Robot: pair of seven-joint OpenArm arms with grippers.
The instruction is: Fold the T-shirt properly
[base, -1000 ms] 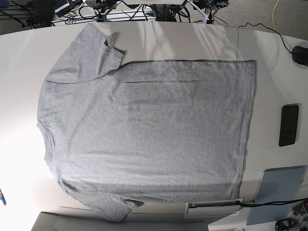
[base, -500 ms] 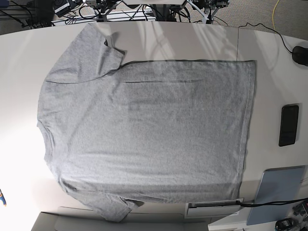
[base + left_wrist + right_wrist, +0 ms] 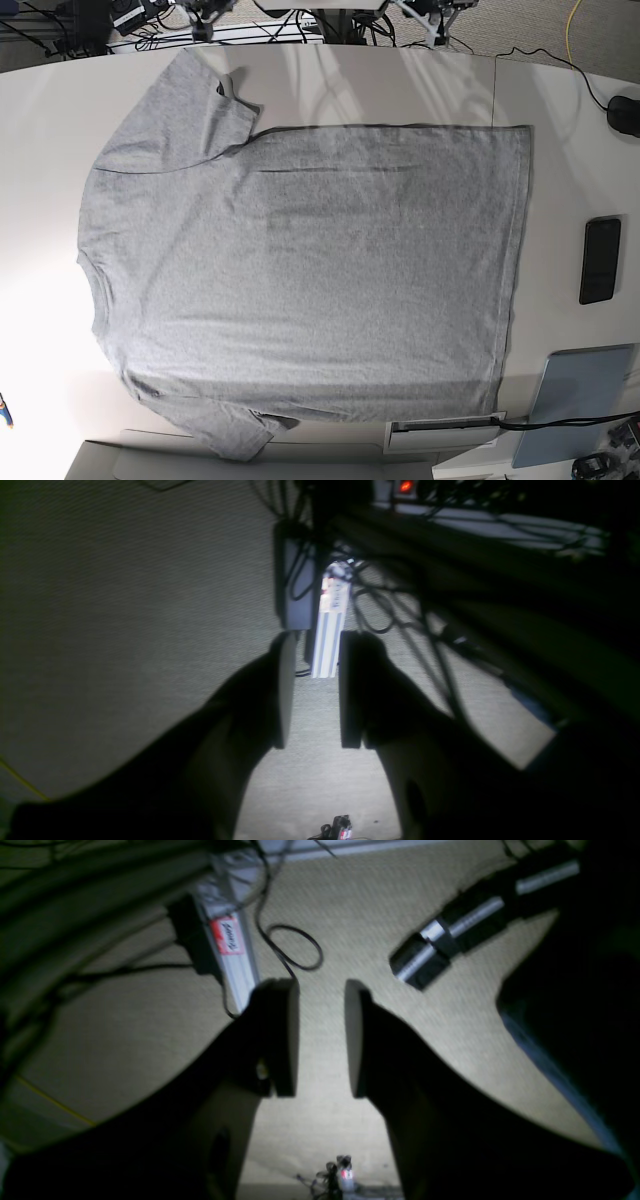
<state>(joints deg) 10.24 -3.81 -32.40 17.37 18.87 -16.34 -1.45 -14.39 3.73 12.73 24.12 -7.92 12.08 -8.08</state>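
Note:
The T-shirt [image 3: 310, 270] lies flat on the white table [image 3: 560, 110], plain grey side up. Its neck is at the left and its hem at the right. One sleeve points to the far edge and the other hangs over the near edge. My left gripper [image 3: 312, 690] is open and empty, off the table, over carpet floor. My right gripper [image 3: 321, 1037] is also open and empty over the carpet. Neither gripper is near the shirt. In the base view only blurred arm parts show at the far edge.
A black phone [image 3: 600, 260], a black mouse [image 3: 625, 112] and a blue-grey pad [image 3: 580, 390] lie right of the shirt. A white box [image 3: 445, 435] sits at the near edge. Aluminium frame legs [image 3: 330, 630] [image 3: 235, 960] and cables [image 3: 295, 947] stand on the floor.
The shirt has not moved. Arm parts at the far edge of the base view have shifted slightly.

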